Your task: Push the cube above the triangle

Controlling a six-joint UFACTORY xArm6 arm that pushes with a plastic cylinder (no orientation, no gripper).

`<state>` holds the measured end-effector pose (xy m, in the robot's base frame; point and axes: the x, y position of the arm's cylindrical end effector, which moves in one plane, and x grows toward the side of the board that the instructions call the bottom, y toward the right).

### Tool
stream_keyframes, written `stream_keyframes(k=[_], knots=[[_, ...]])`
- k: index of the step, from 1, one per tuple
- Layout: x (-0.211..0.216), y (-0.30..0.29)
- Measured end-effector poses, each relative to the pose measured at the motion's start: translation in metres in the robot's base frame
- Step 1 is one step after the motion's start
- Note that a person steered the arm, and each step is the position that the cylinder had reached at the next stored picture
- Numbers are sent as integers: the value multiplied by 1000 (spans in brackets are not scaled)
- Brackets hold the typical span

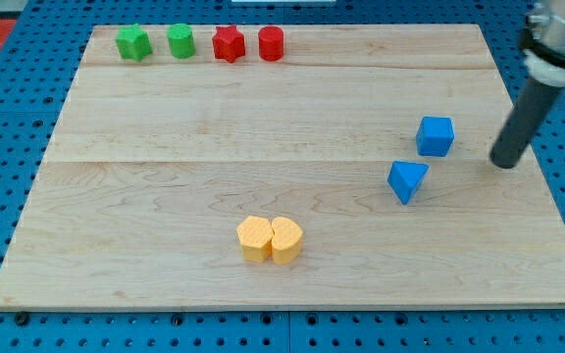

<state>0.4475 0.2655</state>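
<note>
Wooden board (263, 118) | blue cube (436, 135) just up-right of blue triangle (407, 180) | rod tip (504, 163) right of cube, apart; no pincer fitted | advice: nudge cube leftward gently, stopping directly above triangle.

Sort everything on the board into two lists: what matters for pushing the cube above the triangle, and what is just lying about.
For the job:
- blue cube
- blue triangle
- my tip, to the view's right of the cube, apart from it

Lying about:
- green star-like block
- green block
- red star-like block
- red block
- two yellow blocks, touching
</note>
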Motion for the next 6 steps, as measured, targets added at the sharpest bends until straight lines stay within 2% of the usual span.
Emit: stream_keyframes(k=[1,2,3,4,5,6], knots=[[-28,-21],[-28,-80],[-40,-97],[-73,-94],[-93,-162],[-45,-252]])
